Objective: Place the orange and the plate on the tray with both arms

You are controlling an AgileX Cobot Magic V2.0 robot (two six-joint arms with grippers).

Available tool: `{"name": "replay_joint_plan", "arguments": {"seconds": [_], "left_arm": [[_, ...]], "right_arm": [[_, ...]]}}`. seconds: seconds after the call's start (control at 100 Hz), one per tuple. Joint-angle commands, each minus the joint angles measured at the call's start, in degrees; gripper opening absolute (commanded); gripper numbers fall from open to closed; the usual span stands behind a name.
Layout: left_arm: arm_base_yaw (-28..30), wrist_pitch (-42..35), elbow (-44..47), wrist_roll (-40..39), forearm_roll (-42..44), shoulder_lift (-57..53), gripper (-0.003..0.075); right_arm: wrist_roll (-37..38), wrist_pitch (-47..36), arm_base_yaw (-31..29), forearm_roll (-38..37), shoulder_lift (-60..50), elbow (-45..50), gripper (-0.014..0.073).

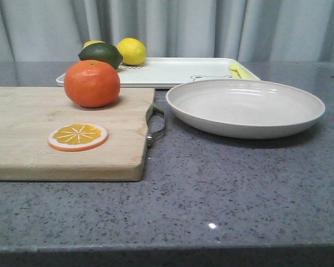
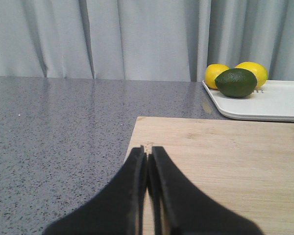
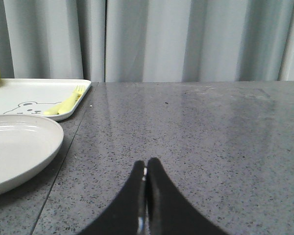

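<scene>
Nothing is picked up yet. The orange sits left of centre, the plate centre right, the tray above. Left gripper and right gripper are pinched closed, empty; both must open and reach.

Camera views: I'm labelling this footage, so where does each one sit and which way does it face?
Front view: low, facing forward over the cutting board, orange, plate and tray; no robot parts.
Left wrist view: behind the closed left gripper, over the board, facing the curtain.
Right wrist view: behind the closed right gripper, beside the plate.
Shared: all three show the tray.
</scene>
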Motion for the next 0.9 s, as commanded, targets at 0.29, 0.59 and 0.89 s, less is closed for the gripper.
{"name": "replay_joint_plan", "arguments": {"seconds": [0.29,0.59,0.89], "left_arm": [[0.12,-4.52,1.33,0.01,0.07,-1.83,-0.0019],[0.12,-4.74,1.33,0.01,0.07,-1.83,-0.0019],[0.12,-6.07,1.33,0.01,0.07,-1.83,-0.0019]], "right_arm": [[-0.33,-4.37,-0.32,-0.6,-1.21,-0.05,-0.0068],[-0.33,-4.37,-0.32,-0.6,-1.21,-0.05,-0.0068],[-0.33,-5.13,-0.32,-0.6,-1.21,-0.05,-0.0068]]}}
